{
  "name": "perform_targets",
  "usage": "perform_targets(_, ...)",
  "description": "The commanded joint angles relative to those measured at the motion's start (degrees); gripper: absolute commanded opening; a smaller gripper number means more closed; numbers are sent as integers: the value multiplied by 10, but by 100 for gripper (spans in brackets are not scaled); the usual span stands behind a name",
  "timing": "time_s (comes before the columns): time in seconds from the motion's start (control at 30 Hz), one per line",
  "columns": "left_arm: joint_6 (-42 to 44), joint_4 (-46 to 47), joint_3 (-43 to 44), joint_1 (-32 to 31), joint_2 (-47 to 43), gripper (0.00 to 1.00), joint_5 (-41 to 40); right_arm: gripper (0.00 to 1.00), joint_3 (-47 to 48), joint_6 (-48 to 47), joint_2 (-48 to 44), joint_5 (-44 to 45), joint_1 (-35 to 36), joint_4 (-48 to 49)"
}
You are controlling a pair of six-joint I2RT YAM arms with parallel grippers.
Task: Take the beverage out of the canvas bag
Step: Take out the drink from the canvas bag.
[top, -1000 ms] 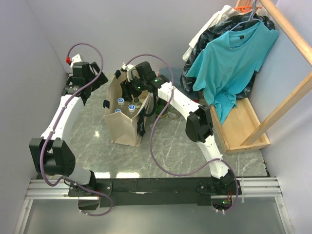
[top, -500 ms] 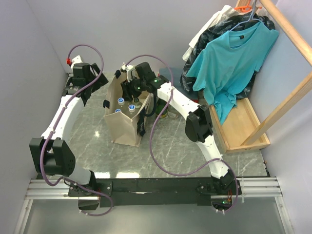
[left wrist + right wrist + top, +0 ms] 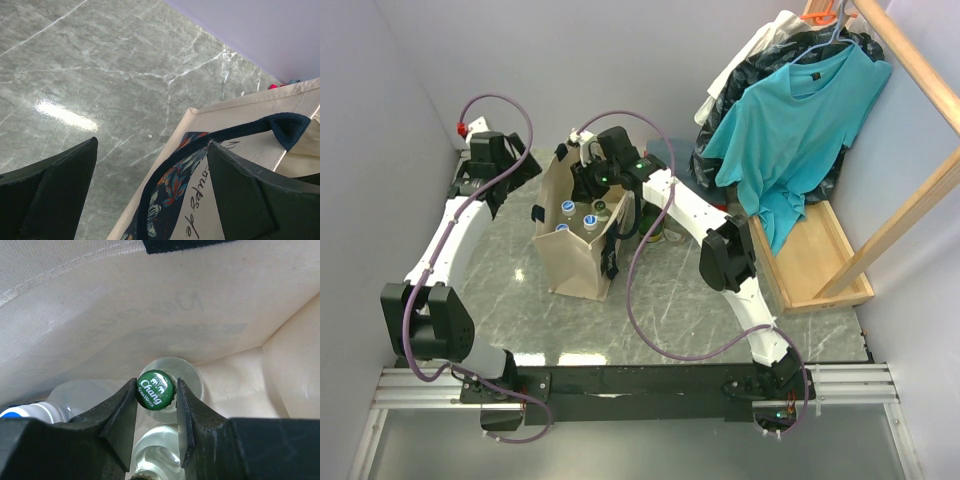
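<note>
1. Centrally in the top view, the canvas bag (image 3: 576, 262) stands upright on the marble-patterned table (image 3: 670, 300). Its mouth faces upward, so the contents are reachable only from above.
2. Right gripper (image 3: 156, 386): inside the bag's mouth, jaws closed on the green cap (image 3: 155, 392) of the beverage (image 3: 189, 374), a clear glass bottle at the centre of the wrist view. The cap is the topmost part, which favours a straight upward pull.
3. Neighbours: a blue-capped bottle (image 3: 30, 410) at lower left and a second clear bottle (image 3: 155, 447) at bottom centre, both just beside the beverage. They are judged likely to be jostled during the lift.
4. Left gripper (image 3: 152, 144): jaws wide apart in the air to the left of the bag, holding nothing. It is apparently waiting.
5. Stage: the bottle is gripped but not yet lifted out.
</note>
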Motion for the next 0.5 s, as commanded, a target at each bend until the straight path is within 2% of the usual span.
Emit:
perform_targets(0.0, 7, 16, -9, 3, -26, 96, -6, 0, 10, 12, 10, -22, 9, 3)
perform_targets(0.47, 10, 13, -16, 6, -40, 96, -18, 0, -28, 6, -57, 44, 12, 59)
